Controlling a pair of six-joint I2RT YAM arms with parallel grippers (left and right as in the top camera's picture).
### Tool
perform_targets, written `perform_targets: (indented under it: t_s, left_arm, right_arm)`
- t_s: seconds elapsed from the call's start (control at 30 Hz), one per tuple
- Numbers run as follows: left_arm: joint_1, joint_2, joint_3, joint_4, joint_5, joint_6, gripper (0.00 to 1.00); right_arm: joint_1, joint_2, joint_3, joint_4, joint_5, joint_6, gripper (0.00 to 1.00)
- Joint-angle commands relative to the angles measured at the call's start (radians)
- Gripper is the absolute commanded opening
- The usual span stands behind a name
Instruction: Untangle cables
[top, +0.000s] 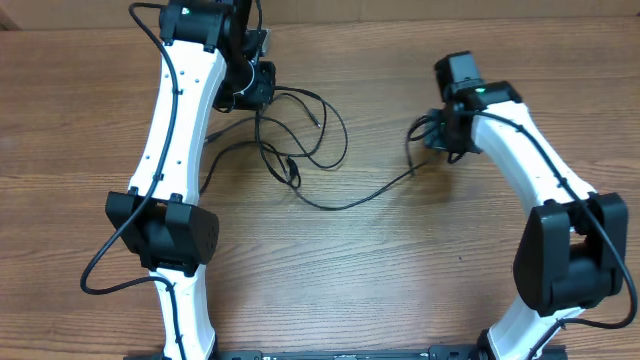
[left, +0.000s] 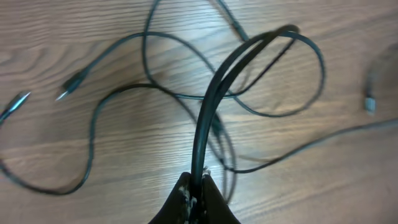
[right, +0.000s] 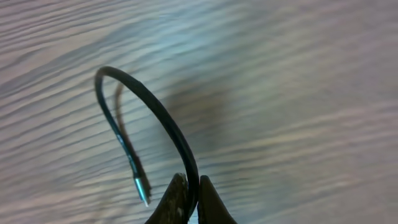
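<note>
on the tabletop (top: 400, 280) the cables (top: 291, 170) lie tangled, 1 long strand running out rightward. left jaws, just left of the tangle, pinch a doubled strand; right jaws, well right of it, pinch a cable near its plug (right: 142, 186). only the overhead view shows the run linking them.
</note>
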Motion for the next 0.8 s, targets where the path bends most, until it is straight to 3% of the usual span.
perform_targets:
  t_s: [0.0, 0.2, 0.4, 0.6, 0.7, 0.77]
  left_arm:
    - [-0.001, -0.051, 0.015, -0.001, -0.097, -0.079, 0.04]
    - [-0.001, -0.051, 0.015, -0.002, -0.152, -0.118, 0.04]
    - [0.0, -0.051, 0.015, -0.025, -0.237, -0.209, 0.04]
    - [0.006, -0.051, 0.015, -0.045, -0.268, -0.251, 0.04]
    - [0.005, -0.051, 0.015, -0.046, -0.268, -0.254, 0.04]
    - [0.005, -0.051, 0.015, -0.045, -0.267, -0.254, 0.04]
  right_arm:
    - [-0.043, -0.04, 0.052, -0.02, 0.003, 0.048, 0.04]
    - [-0.059, -0.151, 0.145, -0.075, -0.002, -0.048, 0.04]
    - [-0.089, -0.286, 0.232, -0.114, 0.197, -0.049, 0.04]
    - [-0.222, -0.369, 0.266, -0.087, 0.395, -0.049, 0.04]
    - [-0.299, -0.377, 0.267, -0.074, 0.32, -0.059, 0.04]
    - [-0.335, -0.377, 0.266, -0.084, 0.138, -0.102, 0.04]
